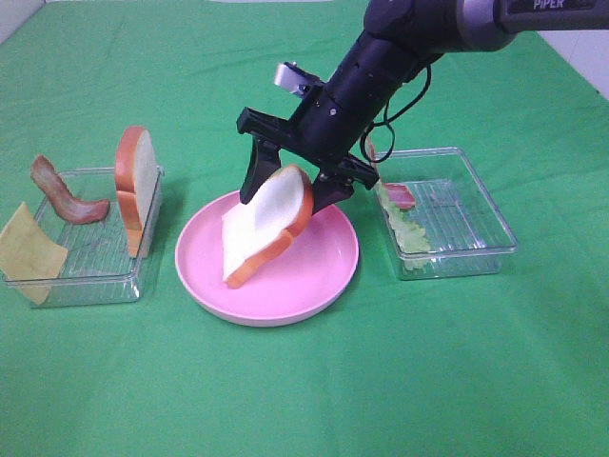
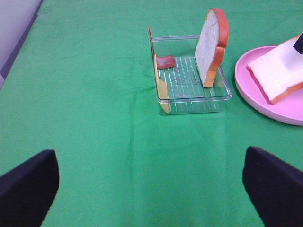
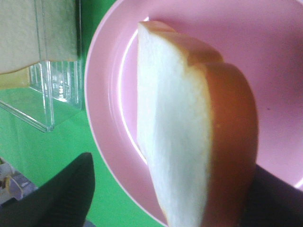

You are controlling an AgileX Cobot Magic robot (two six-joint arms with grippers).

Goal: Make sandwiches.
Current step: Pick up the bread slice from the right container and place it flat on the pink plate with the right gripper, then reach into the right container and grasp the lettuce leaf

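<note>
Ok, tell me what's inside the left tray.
In the tray: a bread slice standing on edge, a bacon strip with one end propped up at the wall, and a cheese square hanging over the outer wall. The floor under the cheese and the bread is covered.

— The green table cloth (image 1: pixel 304 400)?
— Matt, finely woven. The round pink plate (image 1: pixel 314 278) is smooth, glossy plastic.
— And the left clear rectangular tray (image 2: pixel 189 105)?
— Shiny plastic, ribbed floor. The white, orange-crusted bread slice (image 3: pixel 173 156) looks matt, faintly grainy.
</note>
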